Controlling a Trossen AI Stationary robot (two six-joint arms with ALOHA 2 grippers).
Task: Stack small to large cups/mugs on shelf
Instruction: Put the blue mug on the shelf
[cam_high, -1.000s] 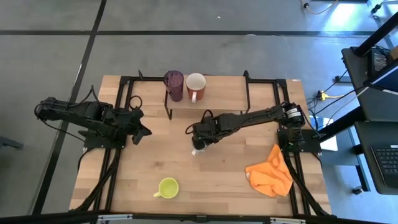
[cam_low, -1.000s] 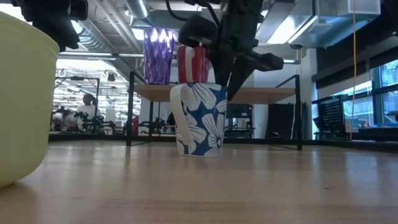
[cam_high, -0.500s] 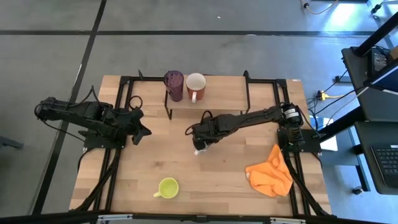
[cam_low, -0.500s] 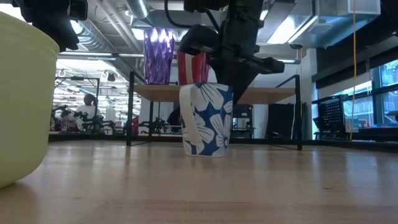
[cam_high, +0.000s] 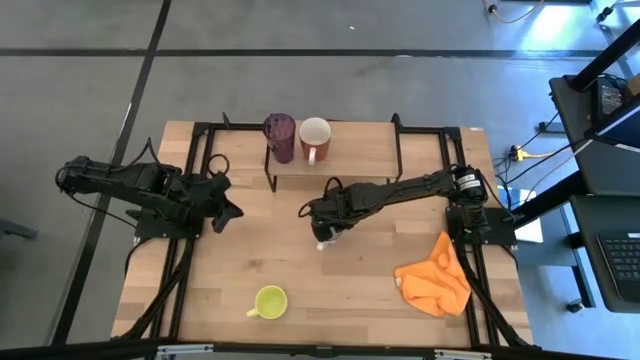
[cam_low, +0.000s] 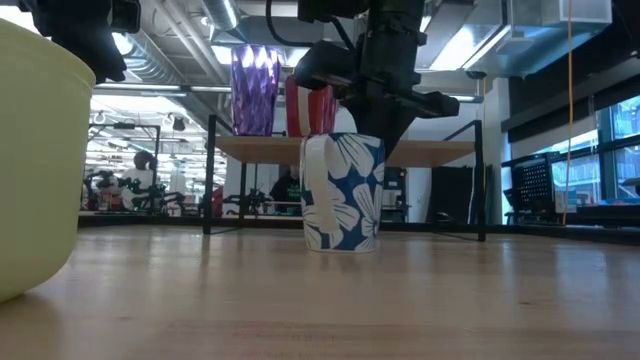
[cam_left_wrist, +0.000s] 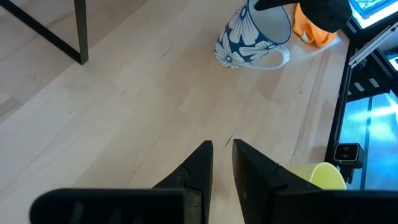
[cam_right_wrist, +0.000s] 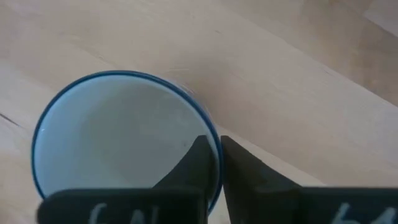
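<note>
Since a sec ago your floral mug slid right, w/ right gripper pinching its rim to lift it toward the shelf. It's mid-table. Left gripper idles, fingers nearly closed, empty.

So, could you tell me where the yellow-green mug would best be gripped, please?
Probably by its rim, from straight above: the yellow-green mug stands upright with its mouth open upward, so one finger can go inside and one outside, away from the handle on its left-arm side.
</note>
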